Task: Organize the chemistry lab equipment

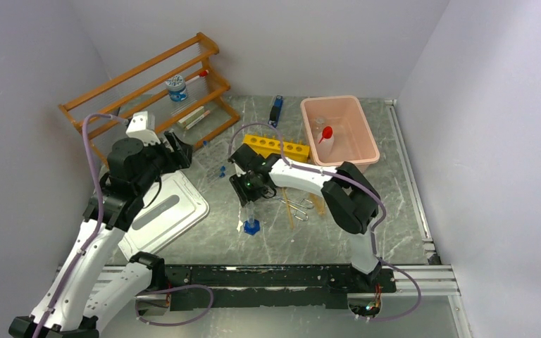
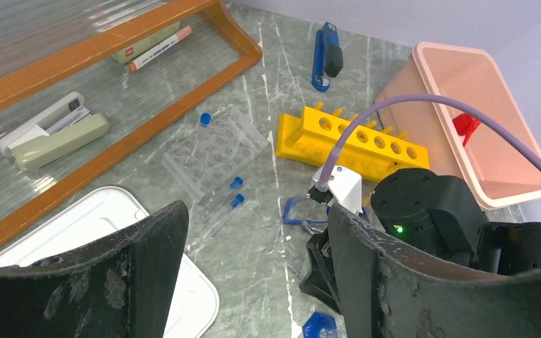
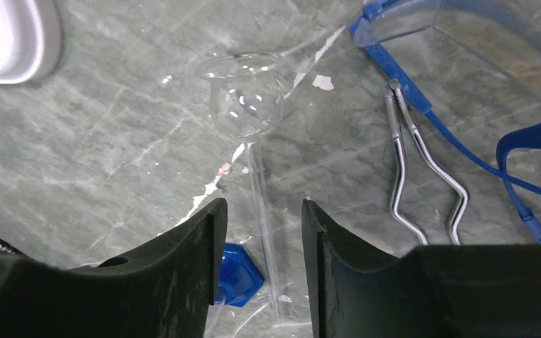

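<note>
Glassware mostly, judged brittle.

Far left: left gripper (image 2: 256, 215), hung released above a corner of the white tray (image 1: 183, 201), jaws wide, grasping nothing. Just beyond, two blue-capped tubes (image 2: 220, 213) on the worktop (image 1: 394, 211), close against a clear rack (image 2: 215, 148). Lay side by side, long axes slanted, caps pointing toward the yellow rack (image 2: 352, 137). Looked light, slick and apt to roll. Best pinched across the body, near the cap.

Mid-scene: right gripper (image 3: 262, 205), poised released over a thin clear tube (image 3: 268, 253), jaws partly apart and clamping nothing. Ran lengthwise along the gap between those jaws, one end joined to the round bulb of a funnel, the other beside a blue six-sided piece (image 3: 239, 282). Could not tell whether joined to that piece. Seemed very fragile and hard to see, and called for a soft pinch across mid-length. Funnel on its side, smooth, likely to slip at the bulb. Neck faint, seemingly aimed past the blue piece.

Further right: metal tongs (image 3: 423, 176), stiff and thin, flat on the worktop, long axis roughly parallel to the thin tube, tip end just beside the blue goggle frame. Needed a grip across both arms. Goggles light and springy, lens easily scratched, so better held by the frame.

Far right: red-capped squeeze bottle (image 1: 326, 144), soft-walled, sat in the pink bin (image 1: 352, 127).
</note>
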